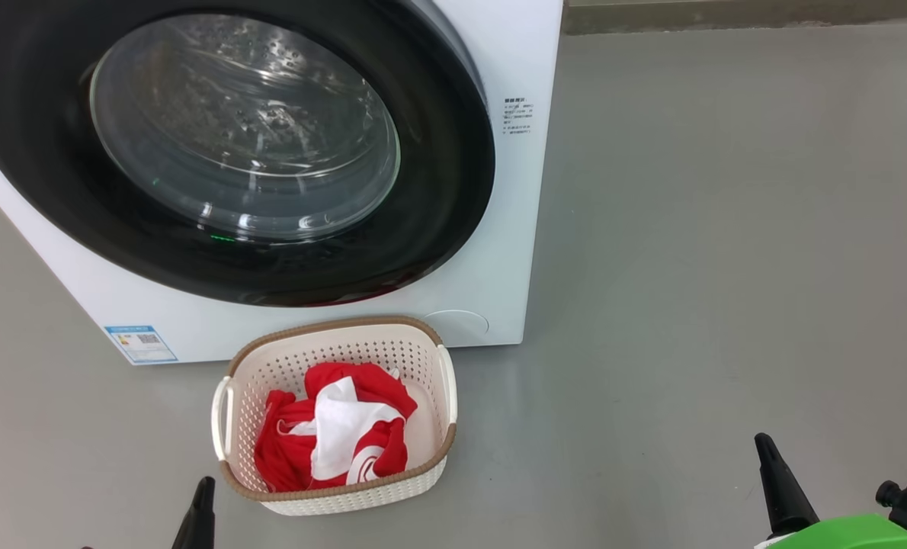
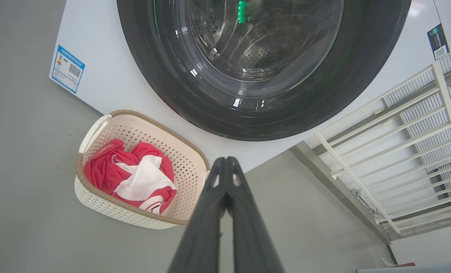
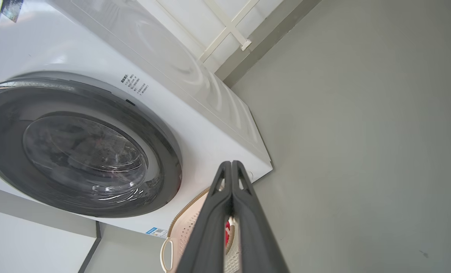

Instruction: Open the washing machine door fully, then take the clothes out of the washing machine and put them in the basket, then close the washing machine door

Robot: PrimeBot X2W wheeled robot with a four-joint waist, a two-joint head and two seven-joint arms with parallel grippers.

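Both pairs of fingers [image 2: 206,220] together, empty | clothes [image 1: 293,457] in basket [image 1: 331,324] ahead, between them | door [image 1: 438,191] closed

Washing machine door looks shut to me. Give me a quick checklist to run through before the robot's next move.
1. Washing machine door lies against the white front: ok. Whether it is latched: cannot tell.
2. Clothes are inside the basket, with nothing hanging over its rim: ok.
3. Drum is empty: no red fabric shows through the glass, but its lowest part is hidden: cannot tell.
4. No fabric is pinched around the door's black rim: ok.
5. Left gripper is shut and holds nothing: ok.
6. Right gripper is shut and holds nothing, and is away from the door: ok.
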